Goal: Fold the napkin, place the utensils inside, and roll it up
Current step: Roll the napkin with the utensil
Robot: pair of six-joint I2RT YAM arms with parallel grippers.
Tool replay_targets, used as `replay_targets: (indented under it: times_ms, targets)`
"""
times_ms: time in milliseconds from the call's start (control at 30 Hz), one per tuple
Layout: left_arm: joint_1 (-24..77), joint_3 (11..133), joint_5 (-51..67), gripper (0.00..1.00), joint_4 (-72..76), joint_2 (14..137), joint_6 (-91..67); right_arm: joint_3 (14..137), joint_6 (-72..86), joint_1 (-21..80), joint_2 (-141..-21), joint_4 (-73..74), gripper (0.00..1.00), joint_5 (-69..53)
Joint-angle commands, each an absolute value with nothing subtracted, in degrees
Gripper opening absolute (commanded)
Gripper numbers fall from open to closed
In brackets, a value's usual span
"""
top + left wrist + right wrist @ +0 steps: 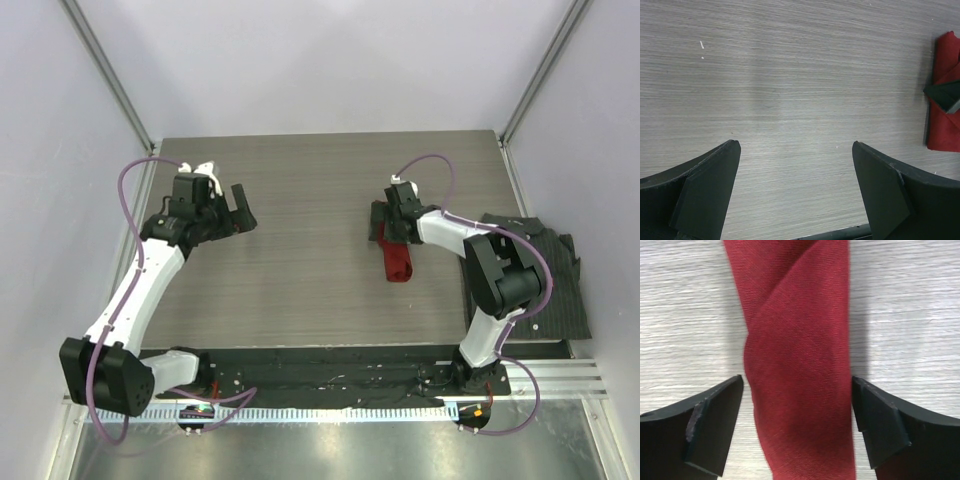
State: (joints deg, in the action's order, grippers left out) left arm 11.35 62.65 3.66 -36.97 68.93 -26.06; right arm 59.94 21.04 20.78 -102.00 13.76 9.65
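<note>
The deep-red napkin [397,258] lies rolled into a narrow bundle on the grey wood-grain table, right of centre. My right gripper [392,225] is over its far end. In the right wrist view the right gripper [797,390] is open, one finger on each side of the napkin roll [797,340], with a thin gap showing on both sides. My left gripper [235,212] is open and empty above bare table on the left; its wrist view shows the right gripper and the napkin [945,125] at the right edge. No utensils are in view.
A dark pinstriped shirt [525,280] lies at the table's right edge beside the right arm. A black strip [330,365] runs along the near edge by the arm bases. Pale walls with metal posts [105,70] enclose the table.
</note>
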Motion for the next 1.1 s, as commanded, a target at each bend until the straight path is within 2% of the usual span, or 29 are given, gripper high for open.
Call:
replay_targets:
  times_ms: [0, 167, 433, 800, 1067]
  targets:
    - [10.9, 62.8, 4.7, 1.00, -35.9, 66.4, -23.9, 61.3, 22.8, 20.4, -100.4, 13.7, 1.00, 4.6]
    - [10.5, 63.0, 3.9, 1.00, -35.9, 64.3, -23.6, 64.3, 22.9, 19.8, -98.4, 13.3, 1.00, 1.0]
    - [10.0, 62.6, 3.3, 1.00, -35.3, 60.2, -22.7, 65.8, 20.4, 16.8, -87.4, 14.3, 1.00, 4.2]
    - [10.0, 53.7, 4.2, 1.00, -26.3, 47.7, -19.1, 47.2, 12.8, 16.6, -59.4, 9.0, 1.00, 7.6]
    - [10.0, 49.3, 1.1, 1.00, -23.6, 41.6, -17.8, 35.0, 13.0, 16.6, -47.5, 5.7, 1.00, 6.9]
